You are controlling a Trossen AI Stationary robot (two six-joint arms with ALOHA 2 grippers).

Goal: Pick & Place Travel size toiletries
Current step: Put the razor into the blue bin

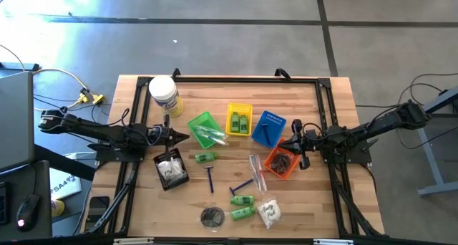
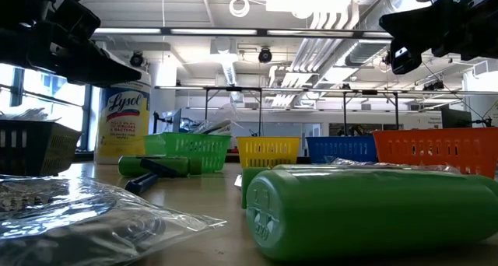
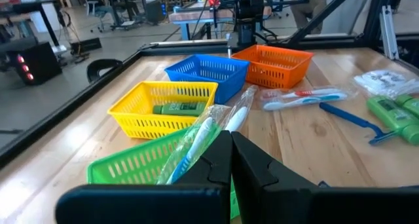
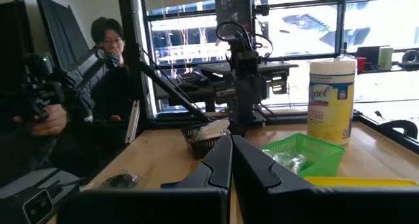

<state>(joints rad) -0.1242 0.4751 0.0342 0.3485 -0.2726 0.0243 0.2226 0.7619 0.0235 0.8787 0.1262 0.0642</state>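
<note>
The left gripper [image 1: 184, 137] is held above the table [image 1: 322, 202] with its fingers pressed together and nothing between them, just left of the green basket [image 1: 198, 122], in which clear-wrapped sticks [image 1: 210, 135] are seen. The right gripper [image 1: 281, 142] is likewise closed and empty, poised by the orange basket [image 1: 275, 171], which holds a dark item. Two green bottles [image 1: 238, 121] are kept in the yellow basket [image 1: 240, 109], a razor [image 1: 267, 133] in the blue basket [image 1: 274, 118], and white sachets [image 1: 170, 170] in the black basket [image 1: 163, 182]. Loose on the table are found one bottle [image 1: 205, 157], a second razor [image 1: 210, 178], a third razor [image 1: 242, 185], wrapped sticks [image 1: 256, 172], two more bottles [image 1: 242, 207], a sachet [image 1: 270, 213] and a black pouch [image 1: 211, 216]. A white jar [image 1: 164, 94] stands at the far left corner. A person [image 4: 105, 60] is seen beyond the table in the right wrist view
</note>
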